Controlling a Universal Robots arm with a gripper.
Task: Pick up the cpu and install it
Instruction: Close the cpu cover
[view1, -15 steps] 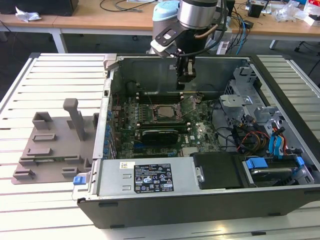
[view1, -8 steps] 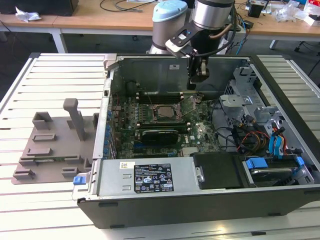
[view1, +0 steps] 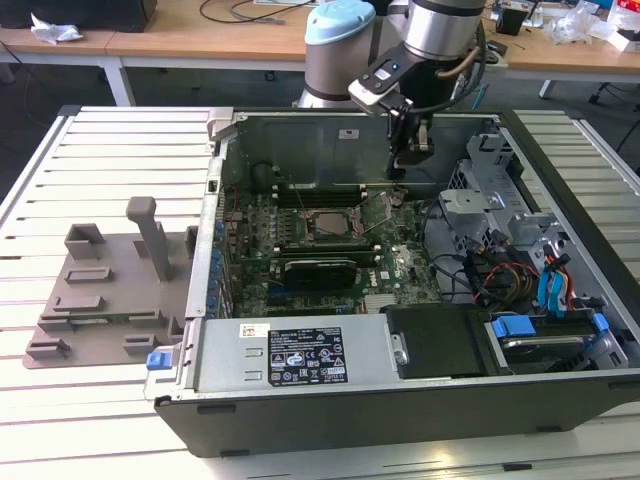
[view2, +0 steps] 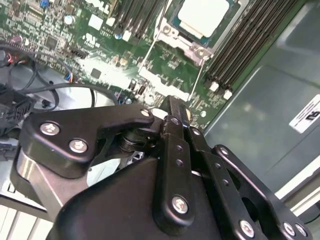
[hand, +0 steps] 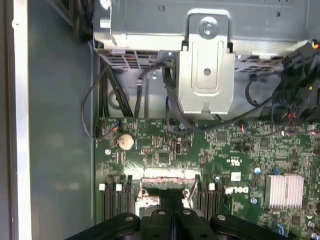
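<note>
The cpu (view1: 326, 226), a silver-grey square, lies flat in the socket frame at the middle of the green motherboard (view1: 300, 255) inside the open computer case. In the second wrist view the cpu (view2: 205, 15) sits in its metal frame with the retention lever beside it. My black gripper (view1: 400, 165) hangs above the board, a little to the exterior view's right of the socket and towards the case's back wall. In both wrist views the gripper (view2: 175, 114) (hand: 172, 216) has its fingers closed together with nothing between them.
A grey plastic tray (view1: 100, 290) with upright posts lies on the slatted table at the exterior view's left. Memory slots flank the socket. A metal drive cage (view1: 490, 200), cables (view1: 500, 275) and a power supply (view1: 300, 355) line the case. A finned heatsink (hand: 284, 190) stands on the board.
</note>
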